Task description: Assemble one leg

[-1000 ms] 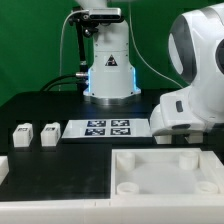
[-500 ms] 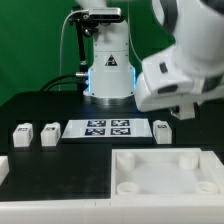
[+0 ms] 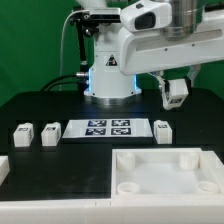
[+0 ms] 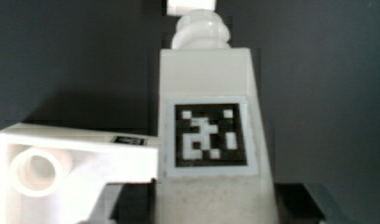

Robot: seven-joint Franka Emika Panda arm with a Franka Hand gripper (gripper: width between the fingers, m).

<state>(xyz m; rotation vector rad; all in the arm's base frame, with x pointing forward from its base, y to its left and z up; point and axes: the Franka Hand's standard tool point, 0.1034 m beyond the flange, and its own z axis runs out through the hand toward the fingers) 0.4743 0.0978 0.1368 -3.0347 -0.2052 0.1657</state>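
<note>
My gripper [image 3: 176, 97] hangs in the air at the exterior view's upper right, shut on a white leg [image 3: 177, 91] held well above the table. In the wrist view the leg [image 4: 208, 110] stands between the dark fingers [image 4: 126, 204], with its black-and-white tag facing the camera. Three more legs stand on the black table: two at the exterior view's left [image 3: 21, 136] [image 3: 49, 134] and one right of the marker board [image 3: 163, 130]. The large white tray [image 3: 190, 160] lies at the front right; one corner of it shows in the wrist view [image 4: 62, 160].
The marker board [image 3: 107, 128] lies flat at the table's middle. The robot base [image 3: 108, 72] stands behind it. A white part [image 3: 3, 166] pokes in at the exterior view's left edge.
The arm has risen from low over the table's right side to high up, carrying a leg with it. The leg right of the marker board has come into view.
</note>
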